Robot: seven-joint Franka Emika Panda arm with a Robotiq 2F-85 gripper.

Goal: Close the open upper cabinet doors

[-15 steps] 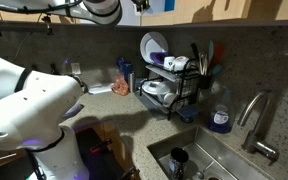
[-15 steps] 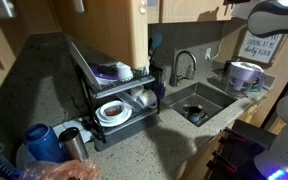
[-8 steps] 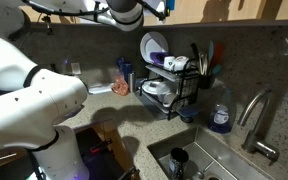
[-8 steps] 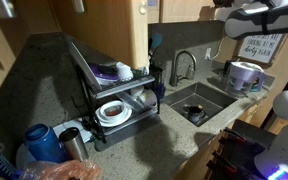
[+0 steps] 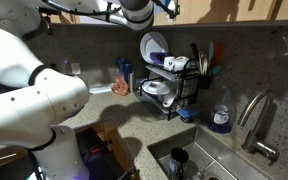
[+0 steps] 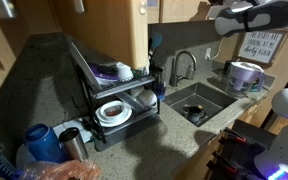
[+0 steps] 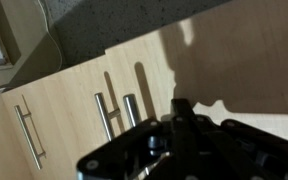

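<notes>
A framed sign (image 6: 259, 45) on the wall carries dark writing, too small to read. The white label on the bottle (image 5: 220, 118) near the faucet (image 5: 254, 112) is not readable either. One door (image 6: 99, 35) stands open, swung out above the dish rack (image 6: 112, 95) on the speckled worktop (image 6: 39, 90). The white arm (image 6: 254, 15) reaches high. In the wrist view, pale wooden panels (image 7: 69, 100) with bar handles (image 7: 102, 115) lie partly in shadow. The claw (image 7: 184, 130) is a dark mass; it is pressed together.
</notes>
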